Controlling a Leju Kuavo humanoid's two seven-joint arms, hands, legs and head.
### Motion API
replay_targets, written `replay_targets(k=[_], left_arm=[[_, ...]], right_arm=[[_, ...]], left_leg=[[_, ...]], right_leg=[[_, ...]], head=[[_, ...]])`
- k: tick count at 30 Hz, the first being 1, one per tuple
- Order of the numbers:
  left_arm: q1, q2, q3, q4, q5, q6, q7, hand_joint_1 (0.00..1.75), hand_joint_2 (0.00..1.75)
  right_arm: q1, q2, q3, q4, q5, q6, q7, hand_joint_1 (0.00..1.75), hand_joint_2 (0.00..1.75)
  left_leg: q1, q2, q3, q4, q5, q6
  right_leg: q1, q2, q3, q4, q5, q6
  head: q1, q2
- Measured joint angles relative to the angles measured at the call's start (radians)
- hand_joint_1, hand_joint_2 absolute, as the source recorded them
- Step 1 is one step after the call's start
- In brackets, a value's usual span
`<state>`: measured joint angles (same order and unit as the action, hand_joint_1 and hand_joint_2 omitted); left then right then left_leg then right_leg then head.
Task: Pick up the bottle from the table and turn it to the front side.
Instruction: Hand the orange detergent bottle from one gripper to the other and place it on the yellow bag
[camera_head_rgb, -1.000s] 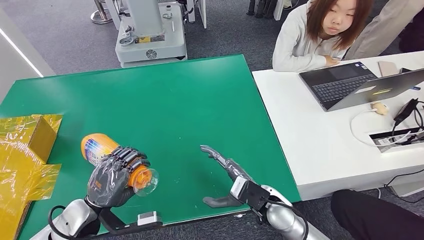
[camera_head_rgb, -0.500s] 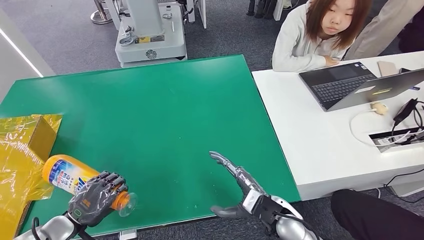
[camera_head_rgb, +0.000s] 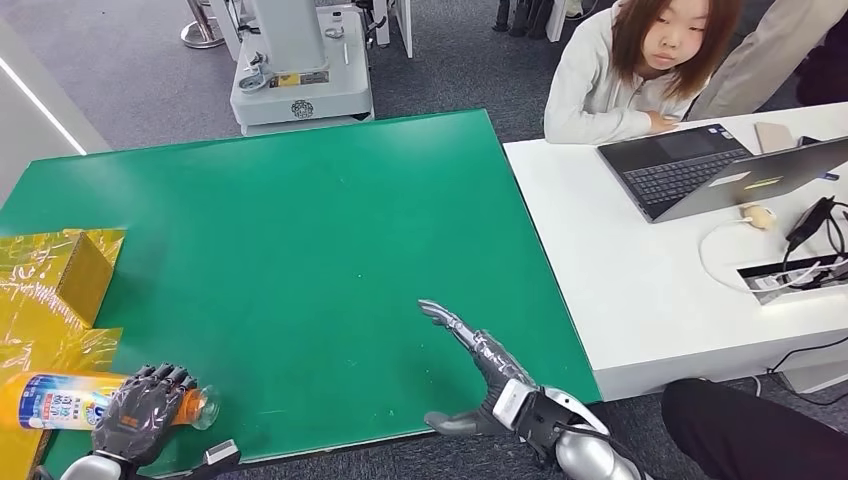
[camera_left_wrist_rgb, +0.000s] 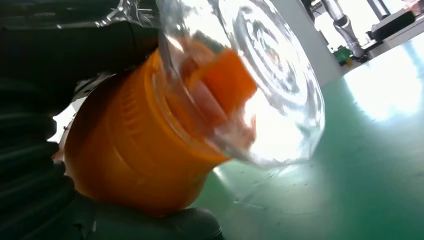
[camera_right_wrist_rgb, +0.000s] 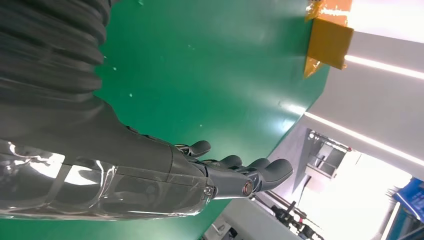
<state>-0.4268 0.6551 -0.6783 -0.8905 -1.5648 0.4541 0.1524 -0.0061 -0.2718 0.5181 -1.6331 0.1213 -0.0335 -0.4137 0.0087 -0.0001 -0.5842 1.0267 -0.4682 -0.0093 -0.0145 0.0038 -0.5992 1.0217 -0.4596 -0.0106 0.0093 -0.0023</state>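
My left hand (camera_head_rgb: 140, 410) grips an orange bottle (camera_head_rgb: 60, 398) with a white and blue label and a clear cap (camera_head_rgb: 203, 406). It lies on its side at the near left corner of the green table (camera_head_rgb: 300, 230), its base over the yellow film. The left wrist view looks along the orange neck (camera_left_wrist_rgb: 135, 155) to the clear cap (camera_left_wrist_rgb: 250, 85), with my dark fingers (camera_left_wrist_rgb: 30, 175) wrapped around it. My right hand (camera_head_rgb: 470, 370) hovers open over the near right edge of the table, fingers stretched forward and thumb out. The same hand (camera_right_wrist_rgb: 190, 170) appears flat above the green top in the right wrist view.
A yellow box (camera_head_rgb: 70, 265) wrapped in crinkled yellow film (camera_head_rgb: 40, 330) sits at the table's left edge. A white desk (camera_head_rgb: 650, 270) with a laptop (camera_head_rgb: 700, 170) and cables stands to the right, a person (camera_head_rgb: 640, 70) seated behind it. A grey machine base (camera_head_rgb: 300, 70) stands beyond the table.
My left hand has carried the bottle down and left toward the near left corner, swinging it level so its base points left. My right hand moved slightly nearer and stays spread.
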Motion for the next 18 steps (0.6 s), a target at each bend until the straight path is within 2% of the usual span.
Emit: replay_targets(k=[6,9,13,17,18], left_arm=[[0.02,-0.044,0.002,0.052,0.0,0.116,0.096,1.75,1.75],[0.024,-0.058,0.002,0.064,0.0,0.139,0.109,1.75,1.75],[0.024,-0.08,-0.002,0.073,-0.001,0.174,0.175,1.2,1.75],[0.017,-0.094,-0.042,0.074,-0.002,0.191,0.272,0.0,1.75],[0.015,-0.095,-0.051,0.074,-0.003,0.192,0.281,0.0,1.75]], right_arm=[[-0.049,-0.006,0.018,0.043,-0.042,-0.017,-0.013,0.0,1.75],[-0.066,-0.008,0.028,0.058,-0.046,-0.019,-0.015,0.0,1.75],[-0.094,-0.008,0.051,0.081,-0.066,-0.02,-0.018,0.0,1.75],[-0.12,-0.008,0.078,0.103,-0.077,-0.022,-0.019,0.0,1.75],[-0.125,-0.008,0.084,0.108,-0.078,-0.022,-0.019,0.0,1.75]], left_leg=[[0.0,0.0,0.0,0.0,0.0,0.0],[0.0,0.0,0.0,0.0,0.0,0.0],[0.0,0.0,0.0,0.0,0.0,0.0],[0.0,0.0,0.0,0.0,0.0,0.0],[0.0,0.0,0.0,0.0,0.0,0.0]], right_leg=[[0.0,0.0,0.0,0.0,0.0,0.0],[0.0,0.0,0.0,0.0,0.0,0.0],[0.0,0.0,0.0,0.0,0.0,0.0],[0.0,0.0,0.0,0.0,0.0,0.0],[0.0,0.0,0.0,0.0,0.0,0.0]], head=[[0.0,0.0],[0.0,0.0],[0.0,0.0],[0.0,0.0],[0.0,0.0]])
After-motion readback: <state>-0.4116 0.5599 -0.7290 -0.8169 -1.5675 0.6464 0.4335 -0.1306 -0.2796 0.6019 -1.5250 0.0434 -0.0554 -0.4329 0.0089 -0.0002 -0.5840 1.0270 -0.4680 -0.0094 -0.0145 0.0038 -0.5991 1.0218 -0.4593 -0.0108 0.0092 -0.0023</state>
